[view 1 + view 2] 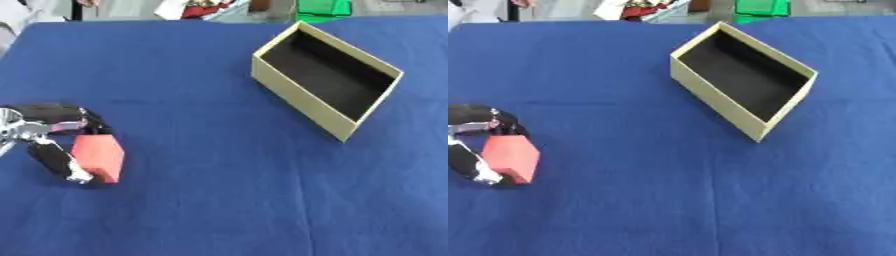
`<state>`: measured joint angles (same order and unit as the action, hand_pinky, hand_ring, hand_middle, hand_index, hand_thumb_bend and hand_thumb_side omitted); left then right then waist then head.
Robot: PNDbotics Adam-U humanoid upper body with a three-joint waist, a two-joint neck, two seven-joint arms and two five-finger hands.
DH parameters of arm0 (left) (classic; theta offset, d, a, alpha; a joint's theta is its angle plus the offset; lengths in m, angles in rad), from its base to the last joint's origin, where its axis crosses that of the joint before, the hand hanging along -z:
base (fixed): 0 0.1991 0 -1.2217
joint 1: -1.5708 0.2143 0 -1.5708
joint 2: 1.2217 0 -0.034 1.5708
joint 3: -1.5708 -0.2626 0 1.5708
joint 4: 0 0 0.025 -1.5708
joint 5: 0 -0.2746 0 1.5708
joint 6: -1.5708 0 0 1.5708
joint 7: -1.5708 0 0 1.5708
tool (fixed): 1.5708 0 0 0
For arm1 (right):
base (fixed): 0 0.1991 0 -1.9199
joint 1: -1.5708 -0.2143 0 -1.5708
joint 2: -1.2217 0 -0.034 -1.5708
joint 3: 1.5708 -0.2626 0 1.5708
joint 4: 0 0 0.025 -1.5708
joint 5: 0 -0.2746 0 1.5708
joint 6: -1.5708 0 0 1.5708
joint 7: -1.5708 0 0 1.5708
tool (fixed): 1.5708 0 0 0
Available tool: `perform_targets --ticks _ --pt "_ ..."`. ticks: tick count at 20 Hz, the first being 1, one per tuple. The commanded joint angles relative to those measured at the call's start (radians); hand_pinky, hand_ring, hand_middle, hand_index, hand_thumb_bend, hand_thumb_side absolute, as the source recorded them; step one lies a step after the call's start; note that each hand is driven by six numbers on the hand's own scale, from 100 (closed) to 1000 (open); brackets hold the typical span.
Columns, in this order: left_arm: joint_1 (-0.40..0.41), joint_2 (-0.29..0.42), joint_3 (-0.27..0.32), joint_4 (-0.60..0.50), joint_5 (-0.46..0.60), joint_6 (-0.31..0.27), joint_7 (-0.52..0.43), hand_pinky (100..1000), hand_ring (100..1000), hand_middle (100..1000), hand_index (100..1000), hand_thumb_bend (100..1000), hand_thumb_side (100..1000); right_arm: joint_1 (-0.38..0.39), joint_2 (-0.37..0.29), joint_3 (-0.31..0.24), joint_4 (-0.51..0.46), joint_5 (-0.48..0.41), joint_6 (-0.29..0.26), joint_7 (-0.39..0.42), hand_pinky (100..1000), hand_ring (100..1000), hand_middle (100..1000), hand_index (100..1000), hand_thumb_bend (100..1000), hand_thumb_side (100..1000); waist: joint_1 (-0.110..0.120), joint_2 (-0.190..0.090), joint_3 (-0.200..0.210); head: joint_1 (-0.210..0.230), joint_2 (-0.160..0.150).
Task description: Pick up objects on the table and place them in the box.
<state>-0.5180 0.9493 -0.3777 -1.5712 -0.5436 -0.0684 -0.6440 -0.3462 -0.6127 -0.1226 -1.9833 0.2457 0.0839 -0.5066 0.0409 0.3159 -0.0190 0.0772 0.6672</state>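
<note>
I observe my left hand [54, 137] with fingers curled around a red block [98, 157], on the blue table [201, 190], well left of the open box [302, 85].

A blue cloth [219, 200] covers the whole table, lightly creased, reaching from the near edge to the far edge. Beyond its far edge, right of centre, stands something bright green [324, 7]. Further left along that far edge lies a red and white clutter [197, 7] that cannot be made out, and pale shapes [17, 20] show at the far left corner.
</note>
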Motion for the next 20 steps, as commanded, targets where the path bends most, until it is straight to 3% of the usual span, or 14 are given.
perform_targets --ticks 1,12,20 --pt "-0.013 0.023 0.007 -0.009 -0.015 -0.008 0.01 711 722 725 851 588 469 -0.007 -0.019 -0.009 -0.017 -0.003 -0.001 0.0 793 782 778 809 100 943 -0.001 -0.015 0.001 0.003 -0.001" --pt "-0.005 0.039 0.037 -0.052 -0.03 -0.025 0.032 685 700 705 839 403 214 -0.003 -0.019 -0.01 -0.017 -0.003 0.001 -0.002 794 783 778 810 100 943 0.0 -0.018 0.005 0.001 -0.001" --pt "-0.022 0.047 0.092 -0.114 0.014 -0.021 0.057 665 687 699 835 261 128 -0.003 -0.021 -0.011 -0.017 -0.002 0.0 -0.003 794 782 779 810 100 941 -0.001 -0.022 0.01 -0.018 -0.003"
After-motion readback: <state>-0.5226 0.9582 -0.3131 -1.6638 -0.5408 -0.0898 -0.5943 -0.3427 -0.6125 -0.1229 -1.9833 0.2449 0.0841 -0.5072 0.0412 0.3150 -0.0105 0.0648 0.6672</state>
